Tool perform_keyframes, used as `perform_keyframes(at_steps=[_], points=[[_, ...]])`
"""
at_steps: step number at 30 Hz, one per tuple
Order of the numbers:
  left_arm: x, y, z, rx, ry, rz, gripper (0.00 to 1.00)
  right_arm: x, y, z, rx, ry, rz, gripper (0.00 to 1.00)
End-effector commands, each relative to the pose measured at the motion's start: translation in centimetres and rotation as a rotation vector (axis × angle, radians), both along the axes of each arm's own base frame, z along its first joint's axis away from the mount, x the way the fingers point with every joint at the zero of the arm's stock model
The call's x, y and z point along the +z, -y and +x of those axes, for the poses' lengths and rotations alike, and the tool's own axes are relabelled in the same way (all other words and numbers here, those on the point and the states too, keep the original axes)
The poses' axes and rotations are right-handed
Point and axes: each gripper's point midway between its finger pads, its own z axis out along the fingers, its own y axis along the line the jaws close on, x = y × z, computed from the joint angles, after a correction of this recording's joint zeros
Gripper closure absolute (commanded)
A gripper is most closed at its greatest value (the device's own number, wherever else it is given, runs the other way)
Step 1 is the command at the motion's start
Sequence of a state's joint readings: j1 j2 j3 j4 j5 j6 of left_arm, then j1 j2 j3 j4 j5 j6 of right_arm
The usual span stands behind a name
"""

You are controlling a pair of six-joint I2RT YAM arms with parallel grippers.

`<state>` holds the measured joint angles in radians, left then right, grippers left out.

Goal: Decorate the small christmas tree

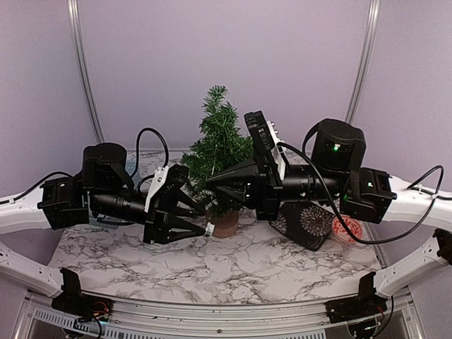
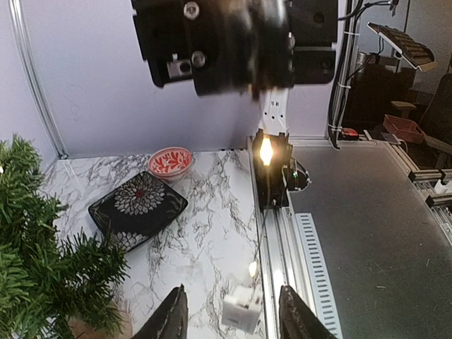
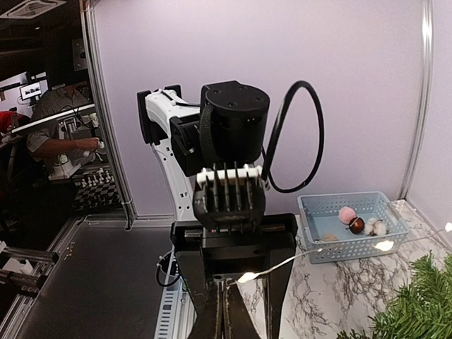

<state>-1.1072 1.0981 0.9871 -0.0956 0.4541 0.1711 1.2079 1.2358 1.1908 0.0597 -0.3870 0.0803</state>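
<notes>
The small christmas tree (image 1: 219, 147) stands mid-table on its tan stump base (image 1: 225, 224); its branches show in the left wrist view (image 2: 42, 272) and the right wrist view (image 3: 417, 304). My right gripper (image 1: 210, 184) is at the tree's left side, shut (image 3: 226, 311) on the thin wire of a light string with lit bulbs (image 3: 246, 277). My left gripper (image 1: 201, 220) is open beside the stump. The string's white battery box (image 2: 241, 309) sits between the left gripper's spread fingers (image 2: 171, 318), untouched by either.
A black flower-patterned plate (image 1: 305, 224) and a red-and-white bowl (image 1: 347, 230) lie right of the tree. A blue basket (image 3: 352, 224) with pompoms and a brown ball stands on the marble table. The metal table rail (image 2: 279, 233) runs along the table's front edge.
</notes>
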Motion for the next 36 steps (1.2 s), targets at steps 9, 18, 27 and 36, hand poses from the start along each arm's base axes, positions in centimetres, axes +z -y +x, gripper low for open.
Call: perform_keyframes(at_steps=[9, 18, 27, 36], points=[[5.7, 1.7, 0.1, -0.021, -0.006, -0.167, 0.59, 1.4, 2.3, 0.3, -0.068, -0.028, 0.057, 1.0], [4.5, 1.8, 0.1, -0.021, -0.023, -0.143, 0.58, -2.3, 5.1, -0.2, -0.109, -0.154, -0.005, 1.0], [3.5, -0.1, 2.1, 0.145, -0.01, -0.15, 0.56, -8.7, 4.9, -2.0, -0.033, -0.262, -0.223, 1.0], [4.4, -4.1, 7.7, 0.502, -0.069, -0.226, 0.5, -8.4, 0.0, -0.6, -0.005, -0.2, -0.264, 1.0]])
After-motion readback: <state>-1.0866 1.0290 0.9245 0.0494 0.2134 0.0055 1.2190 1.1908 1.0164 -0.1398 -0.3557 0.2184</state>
